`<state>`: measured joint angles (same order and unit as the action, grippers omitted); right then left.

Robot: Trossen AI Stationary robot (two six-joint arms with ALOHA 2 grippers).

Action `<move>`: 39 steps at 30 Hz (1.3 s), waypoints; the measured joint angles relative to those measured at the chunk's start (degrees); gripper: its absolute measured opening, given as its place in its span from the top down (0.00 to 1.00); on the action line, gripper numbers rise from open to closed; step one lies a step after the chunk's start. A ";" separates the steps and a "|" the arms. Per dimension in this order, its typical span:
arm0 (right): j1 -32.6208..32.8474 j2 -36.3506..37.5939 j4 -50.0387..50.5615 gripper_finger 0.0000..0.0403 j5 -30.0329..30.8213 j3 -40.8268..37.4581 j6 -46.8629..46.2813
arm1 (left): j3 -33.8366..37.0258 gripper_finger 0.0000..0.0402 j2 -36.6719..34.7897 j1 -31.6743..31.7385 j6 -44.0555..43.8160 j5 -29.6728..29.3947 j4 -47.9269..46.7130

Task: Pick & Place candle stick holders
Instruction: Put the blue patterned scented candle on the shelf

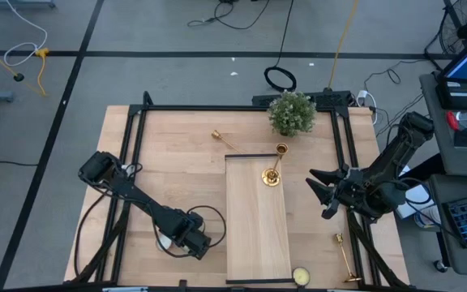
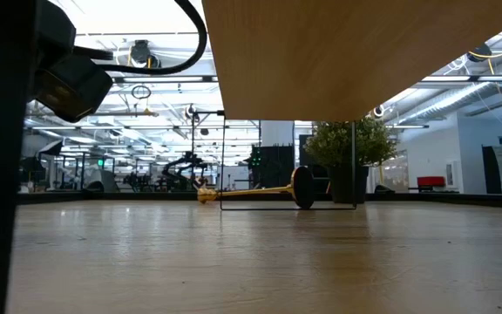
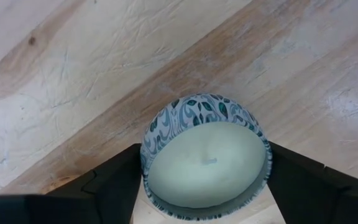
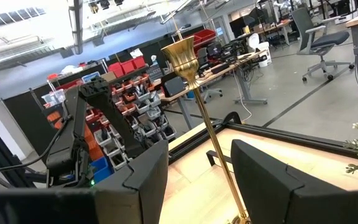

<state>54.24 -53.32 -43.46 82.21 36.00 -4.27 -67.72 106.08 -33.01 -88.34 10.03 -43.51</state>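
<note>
- Table (image 1: 177, 162) holds a long board (image 1: 258, 243) down its middle; one candlestick holder (image 1: 272, 173) stands upright at the board's far end.
- My right gripper (image 1: 321, 193) hovers just right of that holder, fingers parted, nothing held; its stem (image 4: 213, 140) rises vertical between them, so this arm is nearer.
- My left gripper (image 1: 186, 242), near-left, straddles a patterned candle (image 3: 205, 163), probably gripping it.
- Two more holders lie flat: one far (image 1: 223, 139), one near-right (image 1: 346, 258).

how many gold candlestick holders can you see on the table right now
3. One candlestick holder stands upright on the raised board, one lies on the table's far side near the plant, and one lies at the near right corner. None seem hidden.
</note>
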 joint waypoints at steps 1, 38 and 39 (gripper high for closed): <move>0.00 0.00 0.00 0.58 0.00 0.01 0.00 | 0.00 0.26 0.00 0.00 -0.28 0.07 0.01; -0.02 -0.02 -0.52 0.58 -4.68 0.01 3.57 | -4.26 0.25 -22.83 4.24 -15.79 -19.51 -1.42; -0.02 -0.02 -0.79 0.58 -6.01 0.01 4.75 | -4.26 0.25 -22.96 4.24 -15.93 -19.49 0.19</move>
<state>54.22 -53.34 -44.25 76.20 36.01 0.47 -71.99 83.12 -28.77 -104.27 -9.46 -43.31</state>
